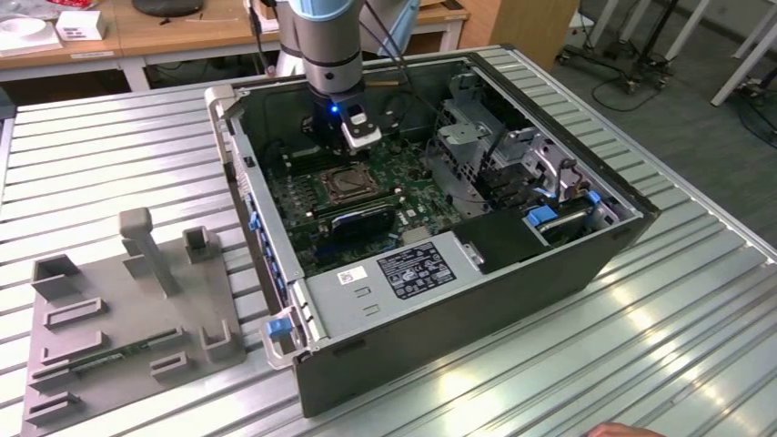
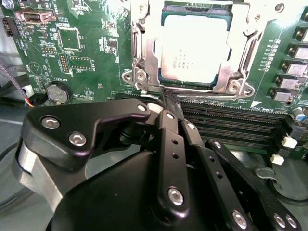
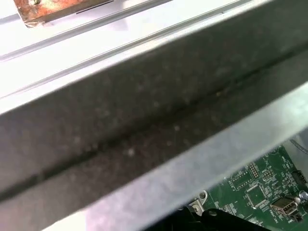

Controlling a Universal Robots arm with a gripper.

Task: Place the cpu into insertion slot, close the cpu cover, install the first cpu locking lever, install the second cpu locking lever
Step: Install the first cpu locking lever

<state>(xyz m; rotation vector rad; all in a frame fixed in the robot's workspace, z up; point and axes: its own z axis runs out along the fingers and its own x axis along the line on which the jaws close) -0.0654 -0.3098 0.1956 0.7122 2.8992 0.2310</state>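
Note:
The cpu [image 2: 195,50], a square chip with a silvery top, lies in the insertion slot [image 1: 346,185] on the green motherboard [image 2: 91,29]. The cpu cover [image 2: 144,57], a silvery metal frame, lies flat around the chip. A thin wire locking lever [image 2: 192,90] runs along the cover's edge nearest my fingers. My gripper [image 2: 168,103] hangs inside the open computer case [image 1: 607,246], just beside the socket [image 1: 344,157]. Its black fingers [image 2: 166,130] are shut together, with the tips at one end of that lever. They do not clamp the wire.
Long black memory slots [image 2: 231,125] run beside the socket, and a coin battery [image 2: 57,92] sits nearby. A grey drive cage [image 1: 468,137] and power supply [image 1: 401,273] crowd the case. A grey fixture tray [image 1: 122,309] lies on the exterior view's left. The case wall [image 3: 144,110] is close.

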